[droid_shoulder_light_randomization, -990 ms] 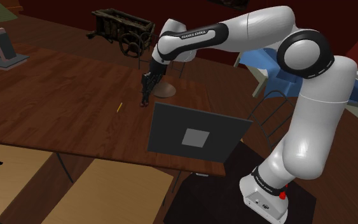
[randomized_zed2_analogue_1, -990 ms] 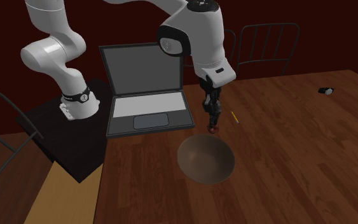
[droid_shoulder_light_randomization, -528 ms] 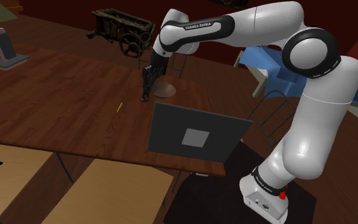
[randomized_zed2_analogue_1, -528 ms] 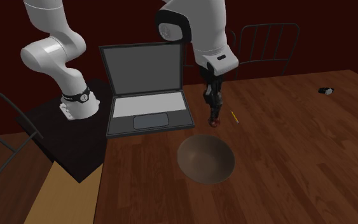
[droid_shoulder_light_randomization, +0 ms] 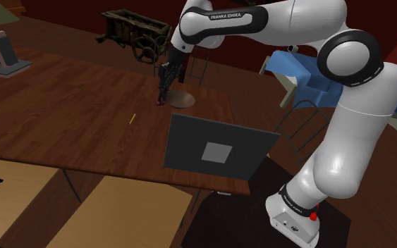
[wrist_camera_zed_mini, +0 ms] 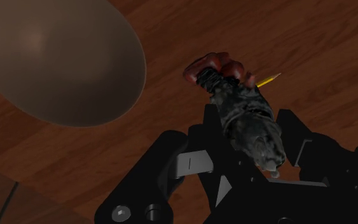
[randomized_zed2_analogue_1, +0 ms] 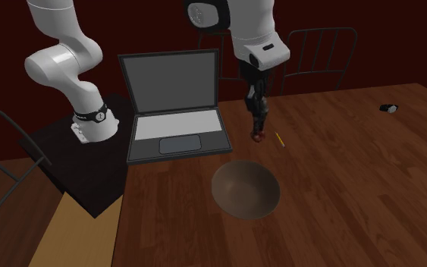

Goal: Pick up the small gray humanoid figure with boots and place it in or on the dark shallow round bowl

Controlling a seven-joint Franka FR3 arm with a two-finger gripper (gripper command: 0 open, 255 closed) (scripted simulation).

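Note:
A small dark grey figure with reddish boots (randomized_zed2_analogue_1: 258, 126) hangs boots-down above the wooden table, and my gripper (randomized_zed2_analogue_1: 255, 101) is shut on its upper body. In the wrist view the figure (wrist_camera_zed_mini: 240, 105) is clasped between the black fingers of the gripper (wrist_camera_zed_mini: 255, 141). The brownish shallow round bowl (randomized_zed2_analogue_1: 246, 190) rests on the table, apart from the figure and nearer the second exterior view's bottom. In the shoulder view the figure (droid_shoulder_light_randomization: 162, 92) dangles beside the bowl (droid_shoulder_light_randomization: 182, 98), under the gripper (droid_shoulder_light_randomization: 166, 73). The wrist view has the bowl (wrist_camera_zed_mini: 56, 57) off to one side of the boots.
An open laptop (randomized_zed2_analogue_1: 175, 106) stands close to the bowl, toward the stand. A yellow pencil (randomized_zed2_analogue_1: 279, 139) lies on the table near the figure. A small dark object (randomized_zed2_analogue_1: 388, 108) sits near the far table edge. A toy cart (droid_shoulder_light_randomization: 137, 32) and a chair (randomized_zed2_analogue_1: 318, 53) are behind the table.
The arm has risen, lifting the held figure higher above the table and slightly away from the bowl. The bowl, pencil and laptop have not moved.

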